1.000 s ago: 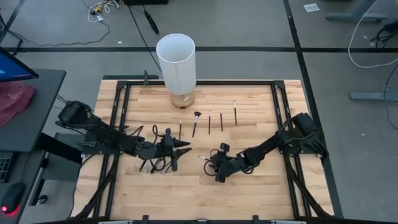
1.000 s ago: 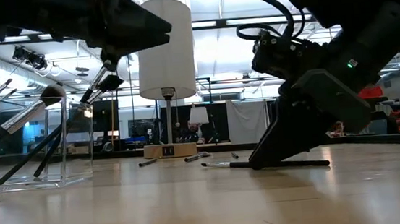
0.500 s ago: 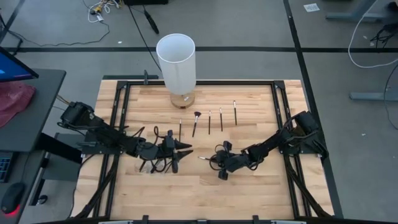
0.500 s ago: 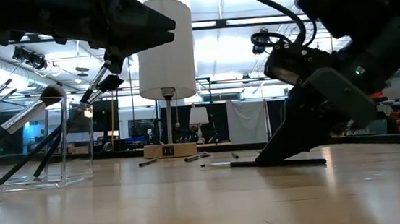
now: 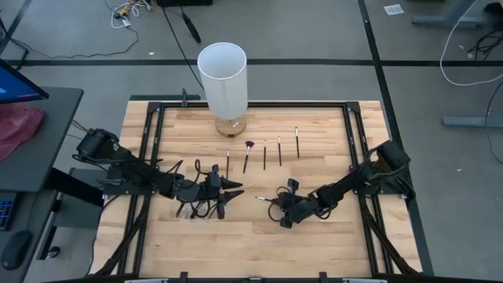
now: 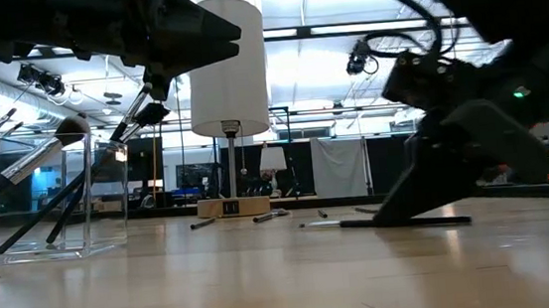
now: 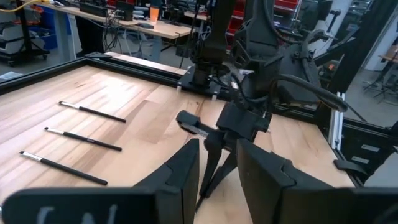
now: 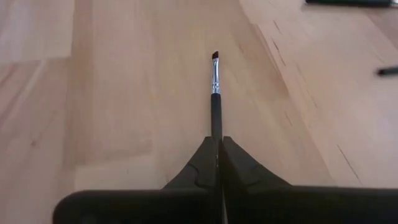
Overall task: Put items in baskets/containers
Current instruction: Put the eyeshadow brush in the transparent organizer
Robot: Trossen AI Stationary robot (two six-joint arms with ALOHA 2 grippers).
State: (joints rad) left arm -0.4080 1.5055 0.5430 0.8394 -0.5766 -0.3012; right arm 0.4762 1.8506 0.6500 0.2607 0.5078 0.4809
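My right gripper [image 5: 280, 207] is low at the table's middle, shut on a thin dark makeup brush [image 8: 215, 81] whose small bristle tip [image 5: 259, 198] points toward the table's left. My left gripper [image 5: 233, 187] is open and empty, held above the table beside the clear container [image 6: 44, 199]. The container stands on the table with several brushes [image 6: 51, 159] leaning inside it. Several more brushes [image 5: 265, 154] lie in a row on the wood at the far middle. My right gripper pinches the brush's dark handle [image 8: 216, 121] between its two fingers, behind the silvery ferrule. The fingers slant down from the table's right and lie along the brush. The brush [image 6: 345, 224] lies level at the table top, sticking out on both sides of the fingertips.
A tall white cylinder [image 5: 222, 75] stands on a small base at the far middle of the table. A black frame [image 5: 357, 141] runs around the wooden top. Bare wood lies along the near edge.
My right gripper has shut on the brush, staying low and moving only a little toward the table's right edge, and the brush lies along the table top, still level.
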